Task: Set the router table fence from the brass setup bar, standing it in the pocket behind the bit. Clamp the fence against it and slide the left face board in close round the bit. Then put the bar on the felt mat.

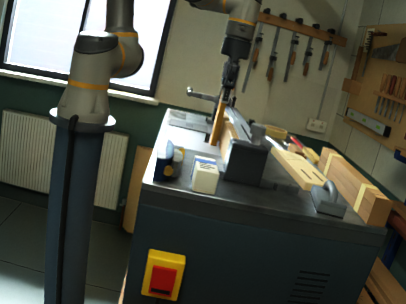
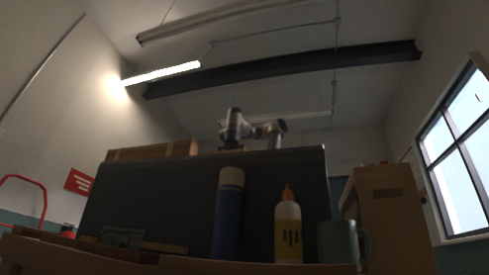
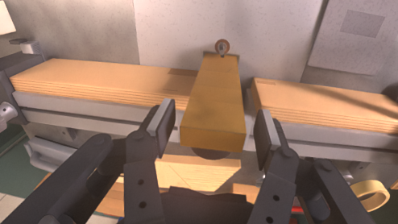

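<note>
The brass setup bar (image 3: 213,104) (image 1: 217,122) stands upright in the pocket behind the router bit (image 3: 221,46), in the gap between the two face boards. My gripper (image 3: 211,131) (image 1: 227,95) is open around the bar's top end and holds nothing. The left face board (image 3: 100,82) and the right face board (image 3: 322,105) sit on the grey fence rail (image 3: 100,115). The felt mat is on the table.
The fence rail runs just under my fingers. A dark block (image 1: 245,160), a small white box (image 1: 205,175) and a blue container (image 1: 165,161) stand on the table's near part. Wood pieces (image 1: 350,185) lie to the right. Clamps (image 1: 295,50) hang on the wall.
</note>
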Tool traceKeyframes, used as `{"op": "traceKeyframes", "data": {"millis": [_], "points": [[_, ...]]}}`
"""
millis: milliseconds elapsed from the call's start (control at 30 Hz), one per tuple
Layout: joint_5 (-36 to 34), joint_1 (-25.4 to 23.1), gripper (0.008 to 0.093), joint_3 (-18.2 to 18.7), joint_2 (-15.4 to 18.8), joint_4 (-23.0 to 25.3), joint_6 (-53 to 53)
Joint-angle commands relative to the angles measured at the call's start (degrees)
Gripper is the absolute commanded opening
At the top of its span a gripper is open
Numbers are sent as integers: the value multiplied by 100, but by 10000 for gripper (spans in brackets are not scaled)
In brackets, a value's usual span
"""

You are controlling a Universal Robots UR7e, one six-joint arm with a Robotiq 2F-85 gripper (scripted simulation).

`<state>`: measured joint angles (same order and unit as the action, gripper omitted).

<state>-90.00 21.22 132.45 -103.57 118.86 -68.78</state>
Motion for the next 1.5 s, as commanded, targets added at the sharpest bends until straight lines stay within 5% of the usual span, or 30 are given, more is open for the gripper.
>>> {"op": "traceKeyframes", "data": {"millis": [0,1467], "points": [[0,0,680,-7,-5,-4,0],[0,0,680,-314,-227,-534,0]]}}
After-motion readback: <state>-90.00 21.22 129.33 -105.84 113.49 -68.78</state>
